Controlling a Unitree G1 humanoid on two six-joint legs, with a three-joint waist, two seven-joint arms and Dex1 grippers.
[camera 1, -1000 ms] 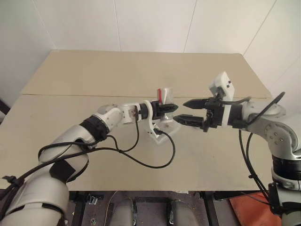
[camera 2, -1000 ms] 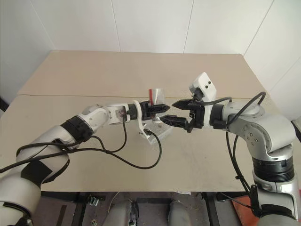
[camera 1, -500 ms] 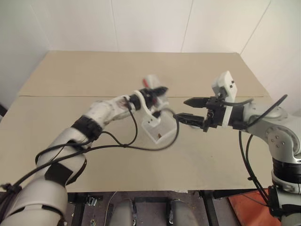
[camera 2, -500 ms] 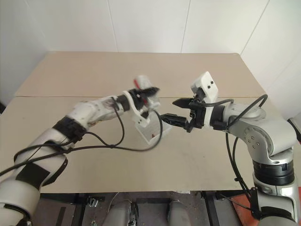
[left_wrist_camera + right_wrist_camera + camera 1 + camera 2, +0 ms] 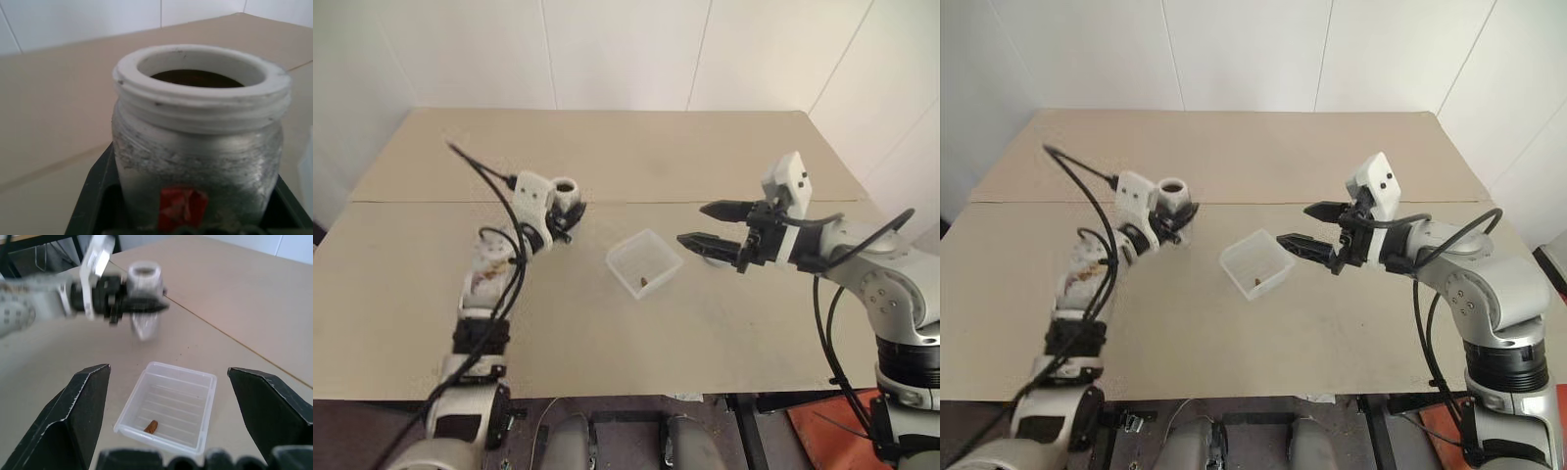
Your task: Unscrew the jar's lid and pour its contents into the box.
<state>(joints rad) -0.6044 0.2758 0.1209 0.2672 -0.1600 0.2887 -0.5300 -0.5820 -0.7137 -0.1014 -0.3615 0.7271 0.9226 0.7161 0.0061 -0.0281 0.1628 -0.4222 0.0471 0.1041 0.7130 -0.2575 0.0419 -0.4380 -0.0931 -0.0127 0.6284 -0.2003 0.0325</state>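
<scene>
The jar point(image 5: 566, 186) stands upright and lidless above the table, left of the box, with my left gripper point(image 5: 570, 210) shut on its body. In the left wrist view the jar point(image 5: 198, 147) shows a white threaded neck, a dark inside and a red mark low on its wall, between black fingers point(image 5: 93, 196). The box point(image 5: 631, 257) sits on the table centre with one brown bit point(image 5: 643, 283) of the contents in it. My right gripper point(image 5: 693, 223) hovers open just right of the box, with nothing between its fingers. The lid is on the table under my right gripper, partly hidden by its lower finger.
The tan table point(image 5: 636, 157) has a seam running across it behind the box. A black cable point(image 5: 484, 176) loops up over the left arm. White walls close in the table's far and right sides.
My left arm has swung the jar away from above the box, back to the left, and turned it mouth-up. The right gripper has stayed open in its place.
</scene>
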